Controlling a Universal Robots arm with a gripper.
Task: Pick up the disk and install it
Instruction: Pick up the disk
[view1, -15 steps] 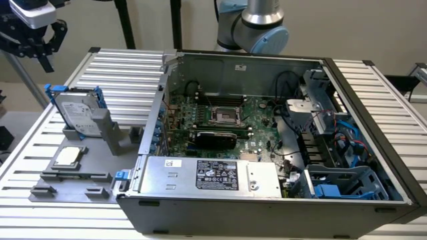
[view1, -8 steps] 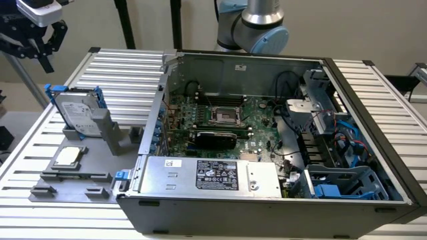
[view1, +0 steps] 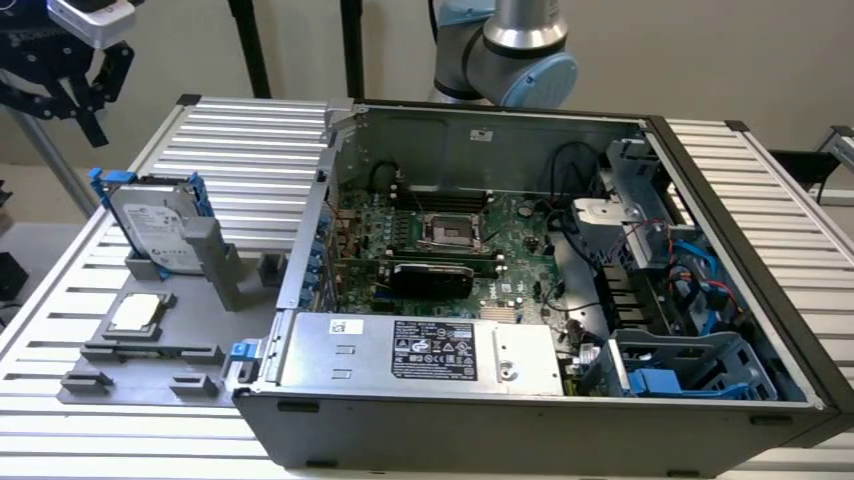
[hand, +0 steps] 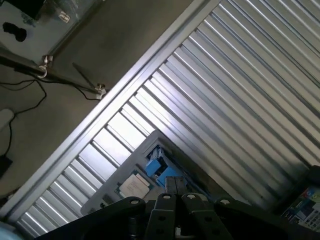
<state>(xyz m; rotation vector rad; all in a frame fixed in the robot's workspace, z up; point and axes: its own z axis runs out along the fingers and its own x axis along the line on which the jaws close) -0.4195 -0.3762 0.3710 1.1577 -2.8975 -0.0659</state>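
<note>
The disk (view1: 158, 228) stands on edge in a grey holder at the exterior view's left, a silver drive with a white label and blue carrier edges. My gripper (view1: 80, 100) hangs high above and behind it, near the table's far left corner, with nothing in it. In the wrist view the fingertips (hand: 175, 184) are pressed together, and the disk's blue carrier (hand: 157, 165) shows just beyond them, far below.
A grey fixture plate (view1: 134, 375) holds a small square chip (view1: 138, 312). The open computer case (view1: 534, 130) takes up the middle and right, with a grey power supply box (view1: 427, 350) and a blue drive cage (view1: 681, 370). Ribbed aluminium table (view1: 240, 130) lies around them.
</note>
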